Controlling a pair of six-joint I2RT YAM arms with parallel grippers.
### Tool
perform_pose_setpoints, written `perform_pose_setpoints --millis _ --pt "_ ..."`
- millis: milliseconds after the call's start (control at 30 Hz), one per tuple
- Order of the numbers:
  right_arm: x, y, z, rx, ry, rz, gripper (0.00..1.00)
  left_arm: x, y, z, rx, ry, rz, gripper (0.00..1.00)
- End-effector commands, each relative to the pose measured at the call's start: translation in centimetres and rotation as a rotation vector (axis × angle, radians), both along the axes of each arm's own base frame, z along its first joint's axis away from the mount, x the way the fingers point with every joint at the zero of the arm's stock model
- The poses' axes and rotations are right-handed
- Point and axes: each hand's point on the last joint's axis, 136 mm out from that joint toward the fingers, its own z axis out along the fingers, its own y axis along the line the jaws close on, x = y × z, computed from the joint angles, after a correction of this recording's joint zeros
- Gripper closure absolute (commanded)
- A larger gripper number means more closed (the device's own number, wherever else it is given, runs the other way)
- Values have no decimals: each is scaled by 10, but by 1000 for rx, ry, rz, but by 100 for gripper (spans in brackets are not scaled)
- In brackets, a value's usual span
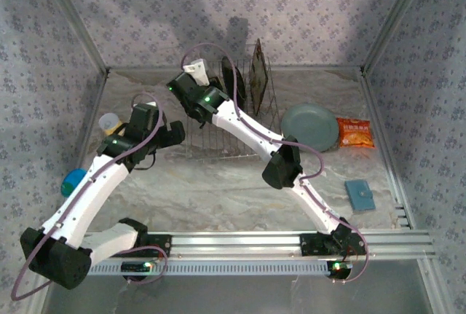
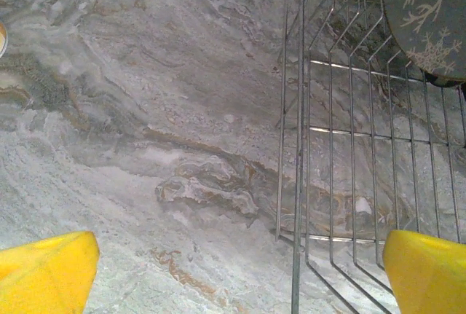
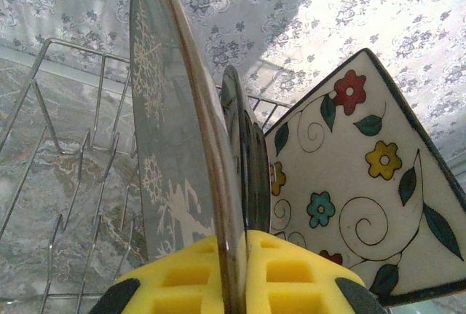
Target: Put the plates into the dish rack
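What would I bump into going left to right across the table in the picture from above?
small blue object → yellow cup → dish rack → pale grey-blue plate → orange snack packet

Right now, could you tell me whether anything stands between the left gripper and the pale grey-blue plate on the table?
Yes. The dish rack and the right arm lie between the left gripper and the pale grey-blue plate.

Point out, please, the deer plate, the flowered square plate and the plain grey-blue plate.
deer plate [image 3: 167, 132]: right wrist view, on its greyish face beside the white design.
flowered square plate [image 3: 364, 190]: right wrist view, on its cream centre.
plain grey-blue plate [image 1: 309, 126]: top external view, on its middle.
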Motion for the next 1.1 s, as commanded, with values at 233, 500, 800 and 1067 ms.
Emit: perform_pose_setpoints --millis 233,500,800,1067 --pt "2 -38 69 86 -194 -163 100 -2 1 6 -12 5 -28 1" --pt "3 -43 79 70 -217 -178 100 -3 1 5 -17 8 -28 1" --pt "11 -47 72 60 -204 -185 100 -3 0 6 -24 8 -30 1" --pt "19 -45 55 77 -176 -173 100 -3 0 3 -20 18 -32 1"
